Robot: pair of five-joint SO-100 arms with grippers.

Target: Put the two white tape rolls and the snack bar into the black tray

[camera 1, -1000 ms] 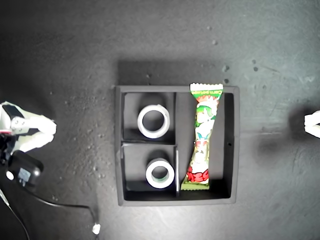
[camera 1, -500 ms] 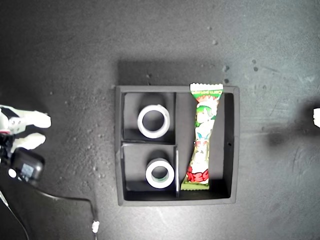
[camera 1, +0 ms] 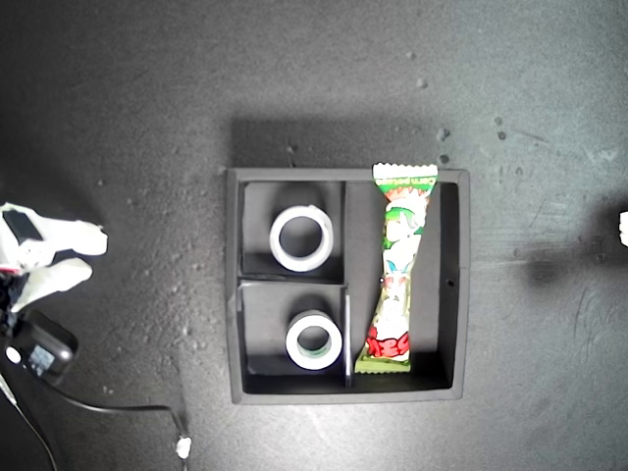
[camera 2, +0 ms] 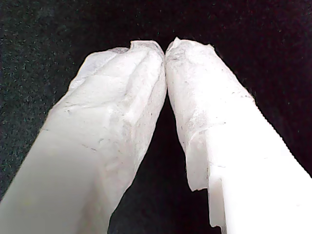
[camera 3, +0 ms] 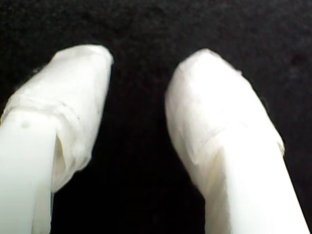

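The black tray [camera 1: 463,285] lies in the middle of the exterior view. One white tape roll [camera 1: 302,212] sits in its upper small compartment, and a second white tape roll [camera 1: 314,318] sits in the lower one. The snack bar [camera 1: 397,270] lies along the long compartment, its top end resting over the tray's wall. My first gripper [camera 2: 165,46] is shut, tips touching, with nothing in it, over dark surface. My second gripper [camera 3: 139,63] is open and empty. An arm's gripper [camera 1: 90,251] stands at the exterior view's left, far from the tray. Only a sliver of another arm [camera 1: 623,227] shows at the right edge.
A black box [camera 1: 37,353] with a cable [camera 1: 118,404] trails from the arm at the exterior view's lower left. The dark speckled table surface [camera 1: 294,78] surrounds the tray on all sides.
The arm at the exterior view's left has shifted a little, and its black box and cable have dropped lower. The arm at the right has drawn back almost out of frame.
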